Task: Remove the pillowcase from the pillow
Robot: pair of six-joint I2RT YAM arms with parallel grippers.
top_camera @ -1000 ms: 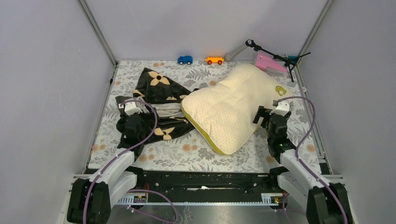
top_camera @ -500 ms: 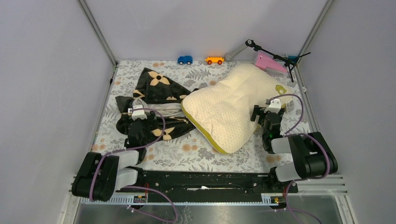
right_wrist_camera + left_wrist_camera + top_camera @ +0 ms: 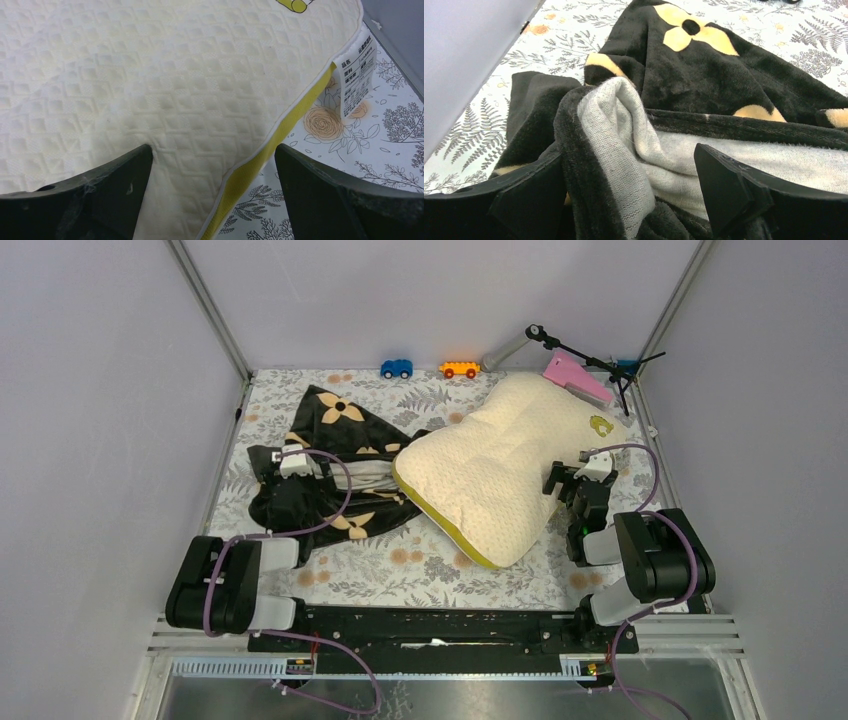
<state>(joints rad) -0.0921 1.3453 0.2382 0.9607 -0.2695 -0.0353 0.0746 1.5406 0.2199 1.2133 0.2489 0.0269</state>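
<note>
Left hand is spread wide astride a fold of the pillowcase; this wrist view shows its grey knit lining. Right hand gapes wide over the pillow, at its dimpled edge near the label tag. From above, the plush black pillowcase lies crumpled on the bench, left of the pillow.

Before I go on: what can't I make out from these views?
Top external: the pillow hides the pillowcase edge beside it.
Left wrist: frame crops the pillowcase; fabric hides what lies below the left end effector.
Right wrist: label tag print too small to read.
</note>
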